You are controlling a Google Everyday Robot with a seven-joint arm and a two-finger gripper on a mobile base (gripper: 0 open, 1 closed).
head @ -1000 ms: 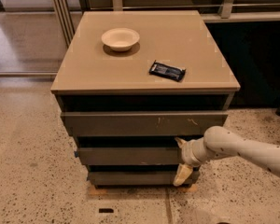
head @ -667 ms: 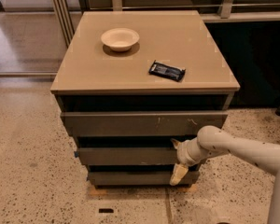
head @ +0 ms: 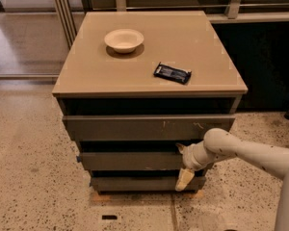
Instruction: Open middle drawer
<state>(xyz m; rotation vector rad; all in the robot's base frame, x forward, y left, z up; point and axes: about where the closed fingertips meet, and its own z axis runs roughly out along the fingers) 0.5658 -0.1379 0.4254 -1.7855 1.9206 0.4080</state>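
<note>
The middle drawer is a plain dark grey-brown front with a small blue bit at its left end. It sits between the widest, scratched top front and the shortest bottom front. My gripper is at the right end of the middle drawer front, against it, at the level of the gap above it. The pale arm reaches in from the right. A cream part of the gripper hangs down in front of the bottom drawer.
A white bowl and a dark snack bar lie on the cabinet top. Speckled floor surrounds the cabinet. A dark counter wall stands close on the right, and a glass partition is behind on the left.
My gripper and wrist have moved a little to the left along the middle drawer front. The drawer fronts look unmoved.
</note>
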